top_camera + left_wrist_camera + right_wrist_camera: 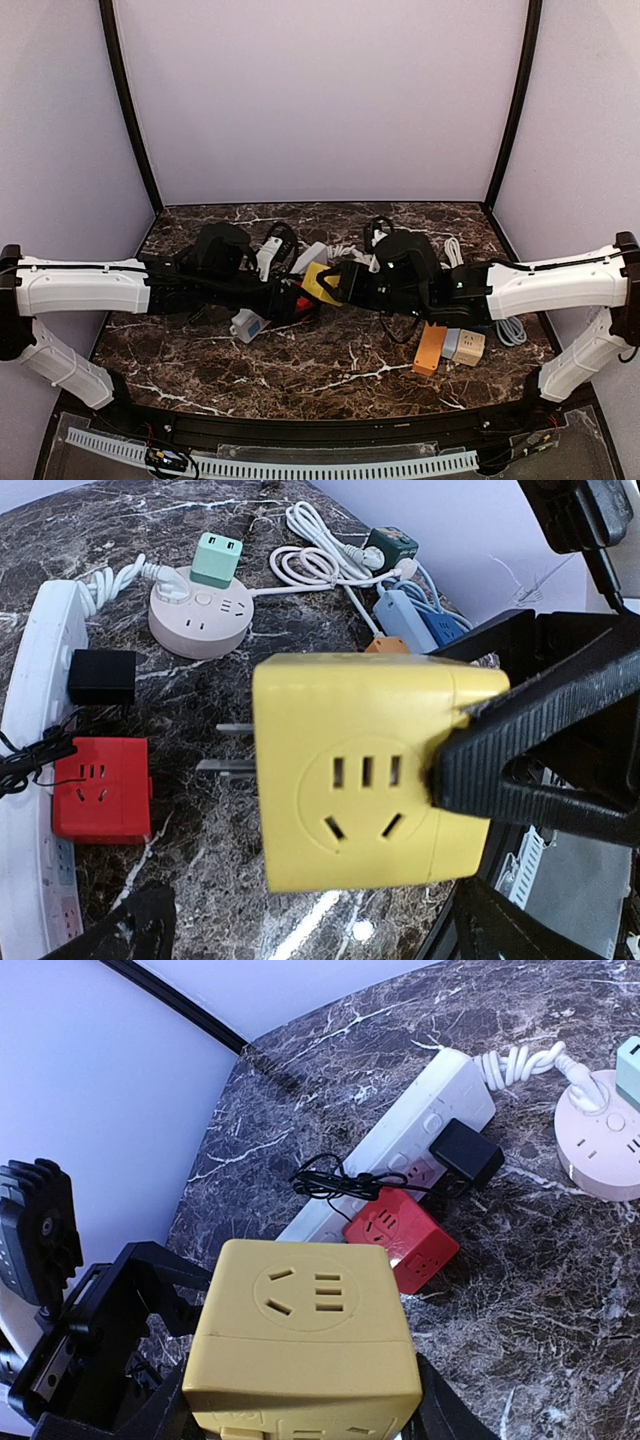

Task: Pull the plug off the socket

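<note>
A yellow cube plug [305, 1330] with two bare prongs [225, 750] hangs in the air, free of the white power strip [400, 1150]. My right gripper [300, 1415] is shut on the cube, one finger on each side; its ribbed finger [540, 750] shows in the left wrist view. The cube also shows in the top view [318, 283]. A red cube plug [100, 790] and a black adapter [100, 675] sit on the strip [30, 780]. My left gripper [310, 935] is open and empty, low under the yellow cube [350, 780], beside the strip.
A round pink socket [200, 615] with a green plug [217, 560] and white cables lies beyond the strip. Blue strips [405, 615] and a dark green cube [390, 548] lie further off. A white adapter [246, 325], an orange block [430, 348] and a tan cube [468, 347] lie nearer the front.
</note>
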